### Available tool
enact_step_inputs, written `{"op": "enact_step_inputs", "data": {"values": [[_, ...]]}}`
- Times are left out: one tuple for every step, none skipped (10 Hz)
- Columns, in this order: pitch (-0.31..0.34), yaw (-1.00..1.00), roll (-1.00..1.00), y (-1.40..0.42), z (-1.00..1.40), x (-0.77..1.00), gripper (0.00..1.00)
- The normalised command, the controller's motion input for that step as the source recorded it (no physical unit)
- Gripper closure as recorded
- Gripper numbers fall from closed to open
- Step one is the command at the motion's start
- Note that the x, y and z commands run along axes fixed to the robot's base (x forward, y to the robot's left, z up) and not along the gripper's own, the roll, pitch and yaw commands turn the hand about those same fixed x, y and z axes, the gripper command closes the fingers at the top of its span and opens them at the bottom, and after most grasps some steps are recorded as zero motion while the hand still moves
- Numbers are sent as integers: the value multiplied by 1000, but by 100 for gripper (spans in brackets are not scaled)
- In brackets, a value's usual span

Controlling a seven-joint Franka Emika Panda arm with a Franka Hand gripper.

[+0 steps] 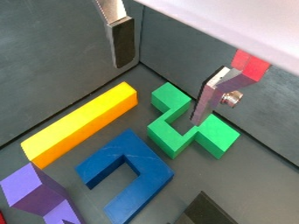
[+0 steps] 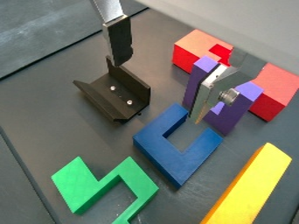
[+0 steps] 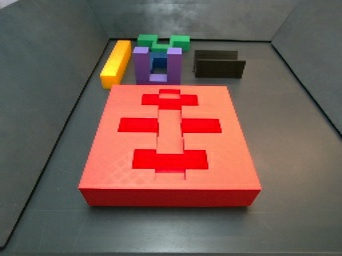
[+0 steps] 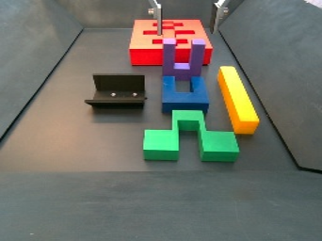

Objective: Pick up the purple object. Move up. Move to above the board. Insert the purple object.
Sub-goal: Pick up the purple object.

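The purple object (image 4: 180,58) stands upright on the dark floor, prongs up, between the red board (image 4: 171,38) and the blue block. In a side view (image 3: 158,62) it stands just past the board's (image 3: 170,170) far end. My gripper (image 2: 162,87) is open and empty, high above the blocks and touching nothing. In a wrist view the purple object (image 2: 205,74) shows partly behind one finger (image 2: 212,94), with the board (image 2: 198,48) behind it. In a wrist view it (image 1: 30,188) lies at the frame's corner, far from the gripper (image 1: 160,87).
A blue U-shaped block (image 4: 185,91), a green notched block (image 4: 186,136) and a long yellow bar (image 4: 238,97) lie near the purple object. The fixture (image 4: 116,92) stands beside them. Dark walls (image 3: 80,100) enclose the floor.
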Motion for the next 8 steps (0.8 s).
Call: {"op": "enact_step_inputs", "data": {"values": [[0,0,0,-20,0,0,0],[-1,-20,0,0,-23,-54,0],[-6,-140,-1,0,-54,189,0],[-10,-131,0,-69,-80,331,0],[0,-94,13,-203,-123,360,0],[0,0,94,-400,-114,314,0],[0,0,136,-506,-166,240,0],[0,0,199,-611,-217,234,0]]}}
